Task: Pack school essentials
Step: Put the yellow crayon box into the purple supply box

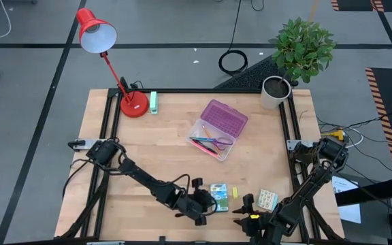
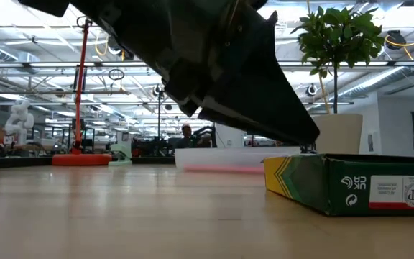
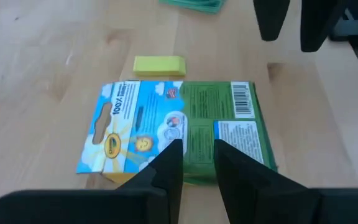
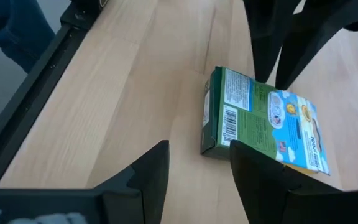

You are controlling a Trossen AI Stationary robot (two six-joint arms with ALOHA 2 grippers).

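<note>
L gripper [image 1: 208,202] low at the near table edge, fingers [image 3: 169,163] narrow w/ a slim gap, holding nothing; tips sit just over the near edge of the green-yellow cardboard crayon box [image 1: 219,197], which lies flat on the light wood table [image 1: 162,146]. Whether tips touch the box: can't tell. R gripper [image 1: 245,212] just to the box's other side, also low near the front edge, fingers [image 4: 149,171] partly open, empty, box just ahead of them. Small yellow rectangular eraser [image 1: 235,192] right beside the box, on the side away from L gripper. Small patterned pack [image 1: 267,199] near R gripper, a bit past it. Farther out from both grippers, mid-table: clear plastic case w/ open purple lid [image 1: 217,128], pink + other coloured pencils/pens [image 1: 205,145] and purple-handled scissors [image 1: 219,142] inside its tray. Far back: mint-green block [image 1: 154,103] beside the red desk lamp [image 1: 133,103] base; potted green plant in white pot [image 1: 275,91] at the far corner on R arm's side.
</note>
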